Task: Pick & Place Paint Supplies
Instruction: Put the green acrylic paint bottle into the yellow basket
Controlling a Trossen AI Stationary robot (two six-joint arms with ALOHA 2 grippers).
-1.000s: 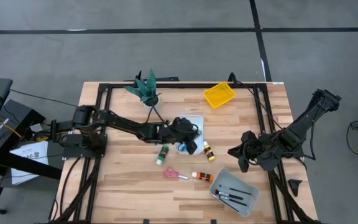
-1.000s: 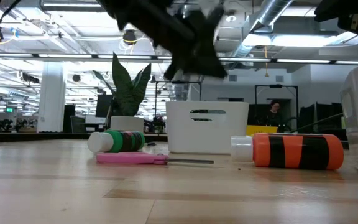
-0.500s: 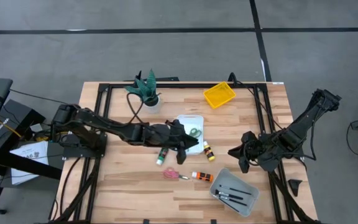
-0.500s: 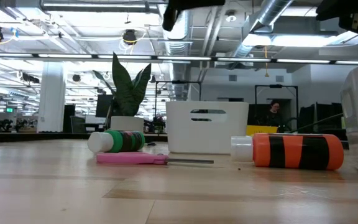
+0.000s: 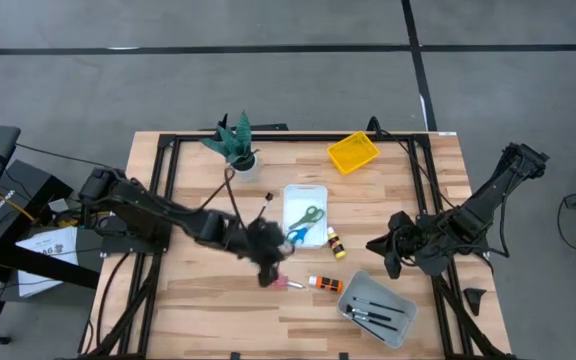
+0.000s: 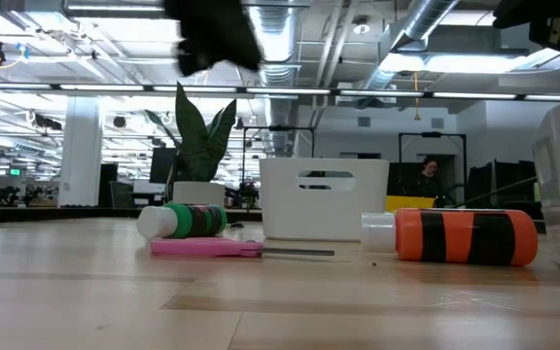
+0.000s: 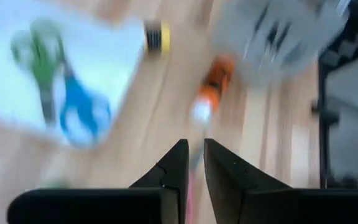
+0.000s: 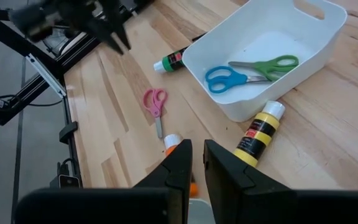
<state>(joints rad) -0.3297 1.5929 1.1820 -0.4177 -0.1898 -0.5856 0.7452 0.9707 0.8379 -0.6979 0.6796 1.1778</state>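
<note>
left gripper point(image 5: 268, 272) moved from white tray point(image 5: 292, 192) to above pink scissors point(image 5: 290, 285) | fingers nearly together, empty

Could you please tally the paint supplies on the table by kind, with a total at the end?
Scissors: 3 - green scissors, blue scissors, pink scissors
Paint bottles: 3 - green bottle, yellow bottle, orange bottle
Brushes: about 4, dark-handled, about 3 in the grey tray and one on the table left of the white tray; the exact number is hard to tell
Total: about 10
</note>
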